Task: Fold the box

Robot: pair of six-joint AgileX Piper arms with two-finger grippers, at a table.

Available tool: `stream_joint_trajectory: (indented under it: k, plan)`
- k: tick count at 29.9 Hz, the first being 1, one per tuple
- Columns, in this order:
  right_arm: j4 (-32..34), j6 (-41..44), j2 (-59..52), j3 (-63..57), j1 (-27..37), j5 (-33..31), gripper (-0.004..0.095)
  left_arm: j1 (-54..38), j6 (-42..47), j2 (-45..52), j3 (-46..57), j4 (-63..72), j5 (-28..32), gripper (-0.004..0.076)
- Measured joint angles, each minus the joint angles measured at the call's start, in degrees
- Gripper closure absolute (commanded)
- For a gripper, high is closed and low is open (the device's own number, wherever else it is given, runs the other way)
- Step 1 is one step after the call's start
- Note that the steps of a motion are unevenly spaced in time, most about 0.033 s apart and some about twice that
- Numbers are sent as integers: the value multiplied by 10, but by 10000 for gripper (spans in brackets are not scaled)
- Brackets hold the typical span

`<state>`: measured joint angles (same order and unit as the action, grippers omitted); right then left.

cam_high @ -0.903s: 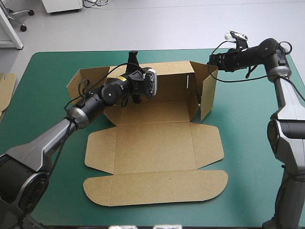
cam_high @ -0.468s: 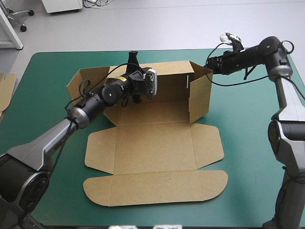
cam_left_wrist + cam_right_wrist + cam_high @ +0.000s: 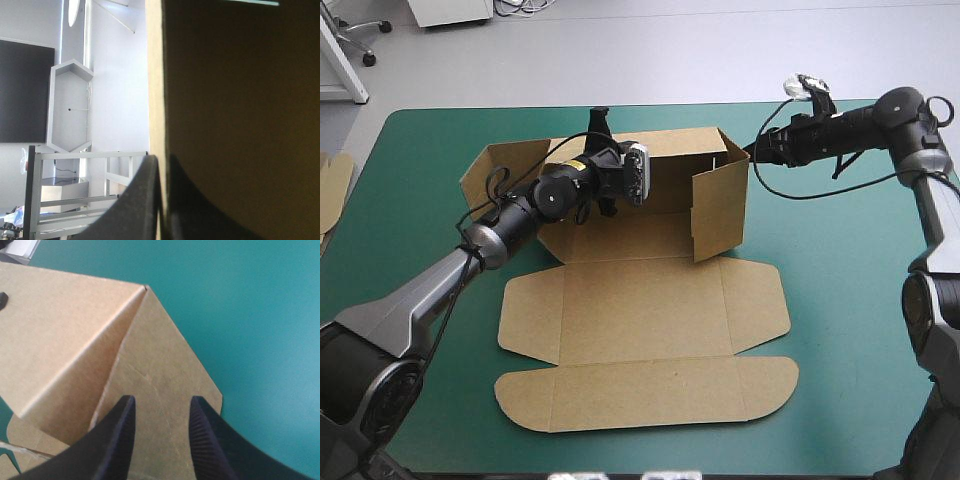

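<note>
Along the far side of the box [image 3: 640, 310], which lies mid-table on the teal-green cover [image 3: 850, 320], the left gripper [image 3: 161, 162] clamps the raised back wall [image 3: 675, 150]. At the box's right end, the right gripper [image 3: 160, 405], fingers spread, presses the end flap [image 3: 720, 210], now swung farther inward than before. The left flap [image 3: 480, 175] and the flat front panels [image 3: 640, 395] are still to be folded.

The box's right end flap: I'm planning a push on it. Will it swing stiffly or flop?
The right end flap stands flat and unbowed, so it probably hinges as one stiff panel. The box is thin board, likely light and apt to slide, though the left gripper pinching its far wall should steady it.
</note>
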<state>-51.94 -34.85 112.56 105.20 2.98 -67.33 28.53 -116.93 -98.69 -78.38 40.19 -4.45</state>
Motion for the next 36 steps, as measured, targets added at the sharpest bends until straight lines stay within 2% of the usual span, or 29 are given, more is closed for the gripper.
stream_joint_trajectory:
  k: [4,8,11,16,21,26,34,36]
  plan:
    - [-27,-59,-34,-94,0,45,588,0,2,0,0,0,0,738]
    - [-100,-161,-73,-187,0,90,604,0,10,0,0,0,0,738]
    - [-149,-231,-95,-243,0,114,603,0,11,0,0,0,0,738]
    - [-191,-325,-114,-297,-6,137,603,0,11,0,0,0,0,738]
    - [-188,-356,-122,-308,-32,151,603,0,11,0,0,0,0,738]
    - [-156,-356,-127,-309,-51,153,603,0,12,0,0,0,0,738]
    - [-129,-357,-147,-310,-54,174,601,0,12,0,0,0,0,738]
    - [-128,-369,-149,-310,-54,182,574,0,12,0,0,0,0,738]
